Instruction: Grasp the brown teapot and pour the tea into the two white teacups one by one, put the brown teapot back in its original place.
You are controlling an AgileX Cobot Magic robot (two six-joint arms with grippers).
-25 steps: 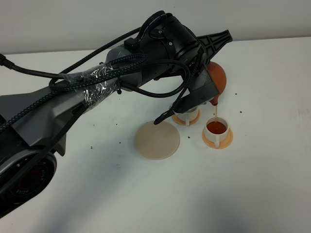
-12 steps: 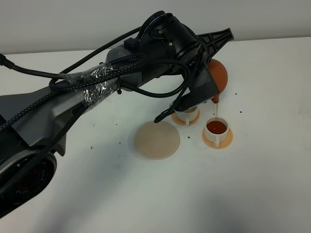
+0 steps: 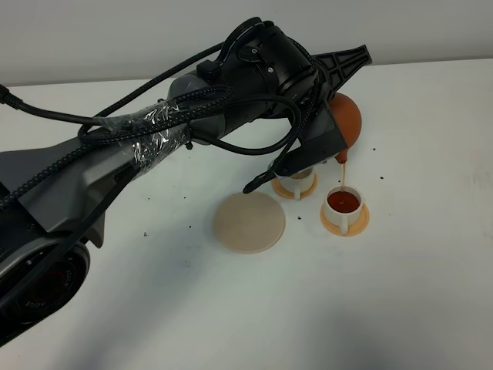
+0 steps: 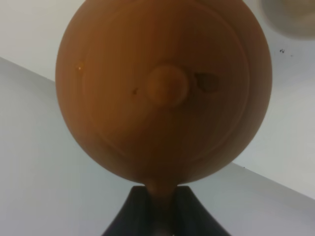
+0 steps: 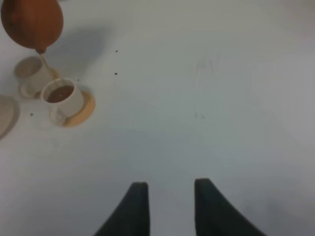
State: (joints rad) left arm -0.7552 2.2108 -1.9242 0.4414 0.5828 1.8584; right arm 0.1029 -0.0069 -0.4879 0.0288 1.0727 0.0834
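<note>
White tabletop [image 3: 416,293], tilted brown teapot [image 3: 348,123] in left jaws' pinch, tea thread [image 3: 341,176] into one teacup [image 3: 343,216]; right jaws apart.

I find no text I can actually read from here. The only lettering is a faint reddish mark on the round joint housing [image 3: 35,291] of the left arm, far back from the left gripper [image 4: 160,216] toward the base, too dark and blurred for me to make out
</note>
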